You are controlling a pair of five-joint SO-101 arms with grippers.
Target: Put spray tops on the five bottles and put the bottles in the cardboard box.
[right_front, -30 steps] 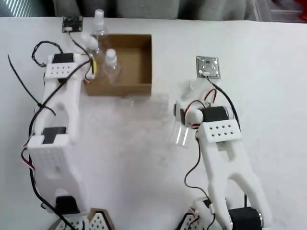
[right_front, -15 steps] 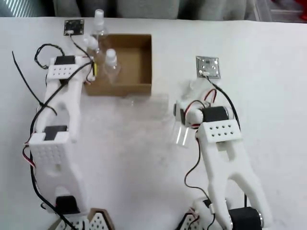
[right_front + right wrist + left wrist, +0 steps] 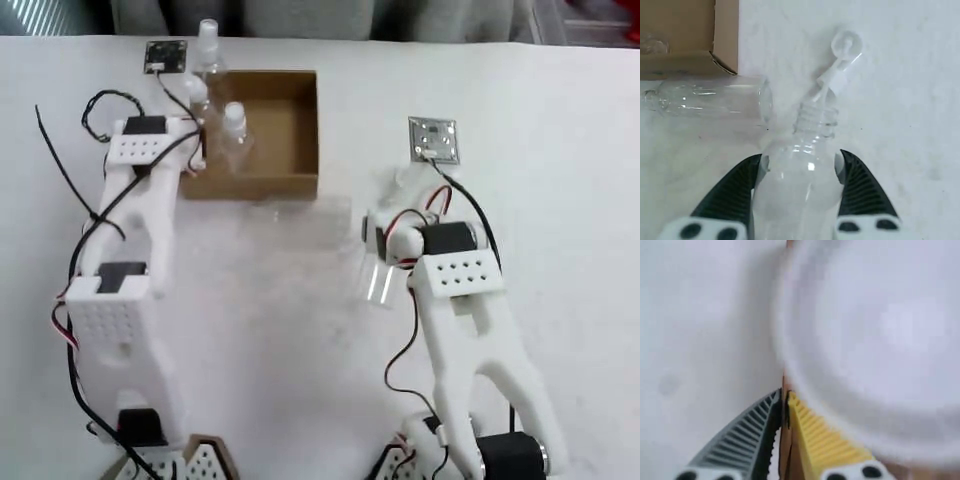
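Observation:
The cardboard box [image 3: 290, 120] stands at the far middle, and a capped bottle [image 3: 233, 130] is upright inside it. Two more capped bottles [image 3: 208, 45] [image 3: 196, 92] stand by its far left corner. My left gripper [image 3: 200, 140] [image 3: 785, 401] is at the box's left wall, shut with the brown wall edge [image 3: 785, 440] between its fingers; a white cap [image 3: 875, 335] looms close. My right gripper [image 3: 799, 160] [image 3: 385, 265] is shut on a clear uncapped bottle [image 3: 795, 190]. A spray top [image 3: 842, 55] lies at its neck. Another uncapped bottle [image 3: 710, 100] [image 3: 310, 212] lies beside the box.
A small circuit board [image 3: 433, 138] lies right of the box and another board [image 3: 165, 55] lies at the far left, each with a cable running to an arm. White table spreads open in the middle and on the right.
My left arm has moved right and slightly nearer at the box's left wall, and the box has shifted a little right. The right arm and its bottle have kept still.

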